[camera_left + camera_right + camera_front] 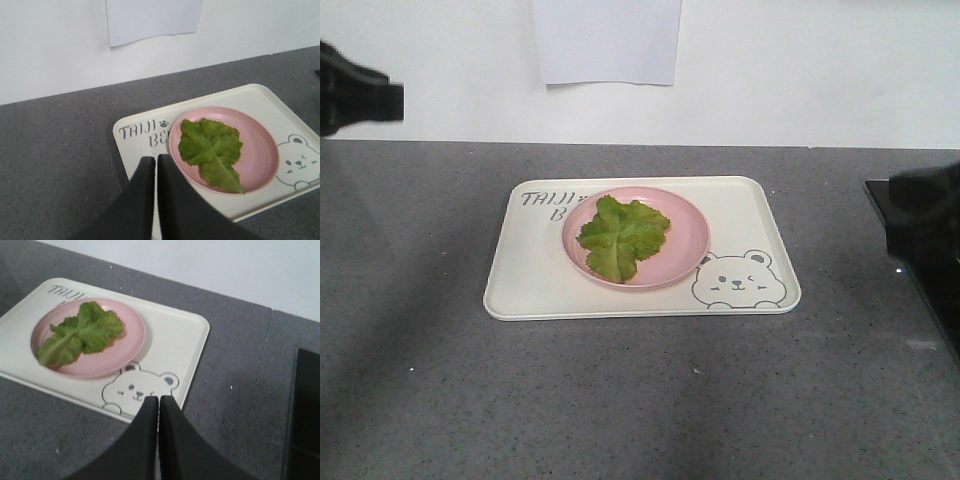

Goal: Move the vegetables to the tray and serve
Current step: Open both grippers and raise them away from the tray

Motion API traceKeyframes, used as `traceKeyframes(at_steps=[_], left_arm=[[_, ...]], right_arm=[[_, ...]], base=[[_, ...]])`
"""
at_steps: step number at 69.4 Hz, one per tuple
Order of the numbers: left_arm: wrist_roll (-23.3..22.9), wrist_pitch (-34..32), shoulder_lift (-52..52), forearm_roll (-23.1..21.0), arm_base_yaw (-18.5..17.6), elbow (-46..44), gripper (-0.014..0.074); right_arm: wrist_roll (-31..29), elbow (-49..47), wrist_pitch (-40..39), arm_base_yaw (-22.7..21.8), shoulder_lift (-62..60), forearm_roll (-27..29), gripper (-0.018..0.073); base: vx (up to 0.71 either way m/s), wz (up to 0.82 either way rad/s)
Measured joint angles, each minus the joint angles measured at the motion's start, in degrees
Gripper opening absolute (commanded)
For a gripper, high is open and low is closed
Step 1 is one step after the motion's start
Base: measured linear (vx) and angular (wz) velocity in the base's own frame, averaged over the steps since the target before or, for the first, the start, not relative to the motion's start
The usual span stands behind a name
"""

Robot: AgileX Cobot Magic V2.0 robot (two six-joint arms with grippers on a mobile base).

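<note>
Both pincers closed and empty, lettuce on pink plate on tray.

Left pincer (155,165) has fingers pressed together, hanging high up to the left of the tray; right pincer (159,405) likewise shut, above the bear-face corner. Lettuce leaf (622,236) lies flat on the pink plate (687,243), which sits mid-tray (530,285) on the grey worktop (420,380). Leaf looks light, floppy, tears easily; pinch at the pale rib. Tray looks stiff; likely best gripped at the short-side rims.

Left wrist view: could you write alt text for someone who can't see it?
A green lettuce leaf lies on a round pink plate set on a cream tray with a bear face, on a grey counter. The robot's dark left hand, shut and empty, hangs high up to the left of the tray.
</note>
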Motion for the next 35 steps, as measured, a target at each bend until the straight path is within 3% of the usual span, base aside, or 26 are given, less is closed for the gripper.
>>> traceKeyframes(at_steps=[17, 25, 35], left_arm=[[-0.90, -14.30, -15.74, 0.00, 0.00, 30.92, -0.0008], [-3.48, -19.64, -20.09, 0.00, 0.00, 38.62, -0.0008], [-4.73, -22.04, -23.02, 0.00, 0.00, 41.54, -0.0008]], right_arm=[[-0.69, 19.88, -6.91, 0.00, -14.88, -0.10, -0.0008], [-0.69, 24.90, -9.07, 0.00, -19.51, -0.10, -0.0008], [-0.69, 27.21, -9.20, 0.00, -22.37, -0.10, -0.0008]], base=[[0.00, 0.00], [0.00, 0.00], [0.00, 0.00]])
